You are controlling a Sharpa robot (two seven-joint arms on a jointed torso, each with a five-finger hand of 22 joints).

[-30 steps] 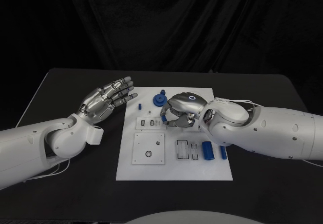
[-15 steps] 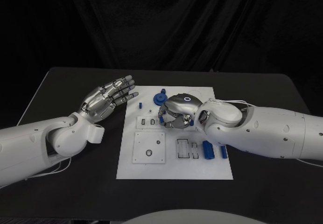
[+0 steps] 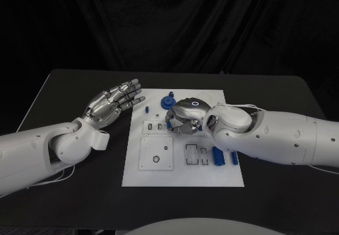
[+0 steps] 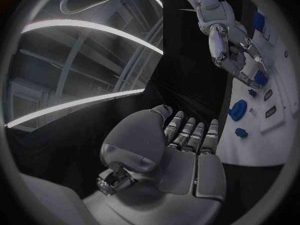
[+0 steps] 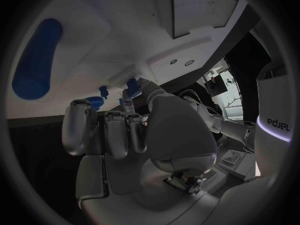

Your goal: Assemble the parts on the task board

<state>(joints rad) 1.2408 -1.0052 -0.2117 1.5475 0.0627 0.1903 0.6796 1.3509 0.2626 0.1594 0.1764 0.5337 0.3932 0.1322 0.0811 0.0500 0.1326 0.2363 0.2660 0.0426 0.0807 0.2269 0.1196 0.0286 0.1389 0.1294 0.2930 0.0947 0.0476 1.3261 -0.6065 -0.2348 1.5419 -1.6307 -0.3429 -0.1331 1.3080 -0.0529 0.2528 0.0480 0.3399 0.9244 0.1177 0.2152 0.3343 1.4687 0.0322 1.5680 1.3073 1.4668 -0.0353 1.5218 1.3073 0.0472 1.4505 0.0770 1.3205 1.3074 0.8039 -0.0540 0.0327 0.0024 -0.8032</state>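
Observation:
The white task board point(image 3: 183, 176) lies in the middle of the black table. My right hand point(image 3: 185, 116) hangs over its far middle with the fingers curled down, and thumb and finger pinch a small blue part point(image 5: 132, 84) well above the board point(image 5: 112, 35). The left wrist view shows that hand point(image 4: 232, 47) with the blue part point(image 4: 259, 78) at its fingertips. My left hand point(image 3: 111, 104) is raised beside the board's left edge, fingers apart and holding nothing. A blue gear-like part point(image 3: 167, 102) and a small blue peg point(image 3: 147, 110) lie on the board's far left.
Two blue cylinders point(image 3: 218, 157) lie near the board's right edge beside a slotted plate point(image 3: 198, 155). A square plate with holes point(image 3: 157, 154) sits on the board's left half. Bare black table runs all round the board.
My right hand has shifted slightly to the left over the board's far middle. The left hand has stayed where it was.

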